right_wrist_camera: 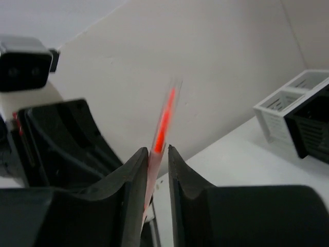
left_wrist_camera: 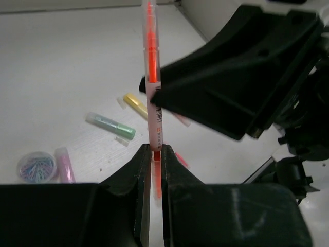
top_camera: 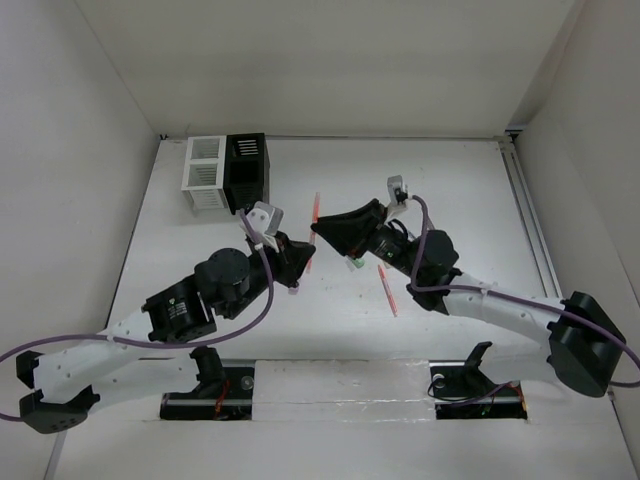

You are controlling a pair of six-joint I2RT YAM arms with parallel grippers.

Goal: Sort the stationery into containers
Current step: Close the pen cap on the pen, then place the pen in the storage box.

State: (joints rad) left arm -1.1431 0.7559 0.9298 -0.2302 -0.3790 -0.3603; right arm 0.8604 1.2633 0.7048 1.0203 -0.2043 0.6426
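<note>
Fingers [left_wrist_camera: 140, 175] of the left gripper [left_wrist_camera: 156, 152] are pinching the lower end of the orange pen [left_wrist_camera: 150, 51], which is standing nearly upright in mid-air at the centre of the left wrist frame. The right gripper [right_wrist_camera: 158, 152] is bracketing the same pen higher up, its jaws lying close on both sides; whether they are actually pressing cannot be told. Two risks are arising from this shared hold. If one arm is pulling while the other is gripping, the slim, smooth, translucent plastic barrel is likely to twist, slide between the hard matte black fingers, or flick away. If both are loosening together, it would be falling to the table [top_camera: 450, 190]. Beyond, at lower left of the left wrist frame, a yellow marker [left_wrist_camera: 134, 104], a green marker [left_wrist_camera: 110, 125], a pink marker [left_wrist_camera: 65, 164] and a round clear tub of clips [left_wrist_camera: 36, 166] are lying loose on the white matte surface, where a dropped pen could be scattering them. Farthest off, at upper left of the top view, the white box [top_camera: 203, 172] and the black box [top_camera: 244, 168], square and slatted, are standing joined.
</note>
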